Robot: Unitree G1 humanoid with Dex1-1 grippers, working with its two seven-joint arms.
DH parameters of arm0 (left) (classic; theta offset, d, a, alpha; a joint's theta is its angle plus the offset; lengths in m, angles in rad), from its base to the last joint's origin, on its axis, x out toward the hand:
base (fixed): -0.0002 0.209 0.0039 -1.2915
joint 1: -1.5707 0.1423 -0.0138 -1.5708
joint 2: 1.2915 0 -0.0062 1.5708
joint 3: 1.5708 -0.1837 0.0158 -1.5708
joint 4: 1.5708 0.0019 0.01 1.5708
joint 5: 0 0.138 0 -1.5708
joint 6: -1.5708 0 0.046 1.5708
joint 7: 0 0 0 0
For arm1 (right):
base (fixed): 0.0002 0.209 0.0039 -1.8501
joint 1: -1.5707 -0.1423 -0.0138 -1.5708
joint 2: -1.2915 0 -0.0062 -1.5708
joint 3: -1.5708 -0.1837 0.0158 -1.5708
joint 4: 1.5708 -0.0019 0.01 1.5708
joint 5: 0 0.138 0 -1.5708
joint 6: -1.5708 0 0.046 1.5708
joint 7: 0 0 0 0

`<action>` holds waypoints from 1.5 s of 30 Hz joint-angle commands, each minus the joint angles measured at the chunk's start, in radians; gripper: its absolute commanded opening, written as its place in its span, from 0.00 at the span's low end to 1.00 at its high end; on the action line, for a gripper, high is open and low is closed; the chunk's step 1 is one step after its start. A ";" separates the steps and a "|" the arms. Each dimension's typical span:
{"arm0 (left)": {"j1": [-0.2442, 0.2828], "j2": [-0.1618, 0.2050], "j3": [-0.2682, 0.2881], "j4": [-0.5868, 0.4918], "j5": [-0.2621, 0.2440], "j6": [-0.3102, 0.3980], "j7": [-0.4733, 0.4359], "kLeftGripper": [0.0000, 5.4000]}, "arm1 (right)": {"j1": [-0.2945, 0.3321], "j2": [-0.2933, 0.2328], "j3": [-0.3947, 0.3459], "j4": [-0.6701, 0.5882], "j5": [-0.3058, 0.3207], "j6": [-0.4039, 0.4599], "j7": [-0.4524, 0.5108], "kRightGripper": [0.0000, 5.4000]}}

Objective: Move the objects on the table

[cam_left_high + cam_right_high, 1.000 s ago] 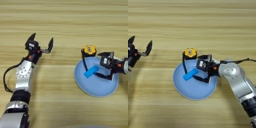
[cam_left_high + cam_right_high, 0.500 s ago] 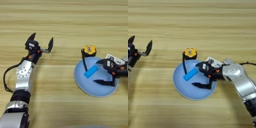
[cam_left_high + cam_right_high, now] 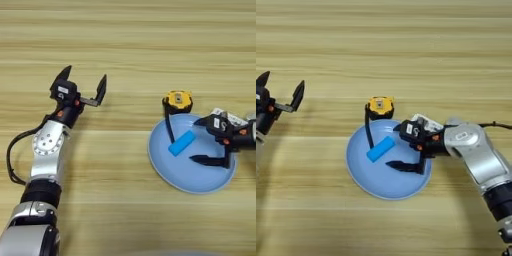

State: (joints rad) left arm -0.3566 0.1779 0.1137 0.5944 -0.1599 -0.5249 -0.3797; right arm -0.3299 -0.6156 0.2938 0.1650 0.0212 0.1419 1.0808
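While remote hides, right gripper overlaps plate.

light-blue plate, bright blue block, yellow-and-black tape measure

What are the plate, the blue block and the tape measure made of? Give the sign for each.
Plate: probably plastic or glazed ceramic; an even pale blue with a soft sheen.
Block: likely plastic or painted wood; flat bright blue with crisp edges.
Tape measure: seemingly a hard plastic case, yellow and black, with a limp black strap, perhaps fabric or rubber.
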 commanded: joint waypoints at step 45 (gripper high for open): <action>-0.004 0.007 0.007 -0.007 -0.001 -0.008 0.001 1.00 | -0.078 0.060 0.082 0.162 -0.076 -0.034 -0.004 0.71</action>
State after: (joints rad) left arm -0.3564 0.1774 0.1167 0.5923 -0.1606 -0.5250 -0.3774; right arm -0.4265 -0.5479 0.3550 0.3031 -0.0190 0.0956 1.0784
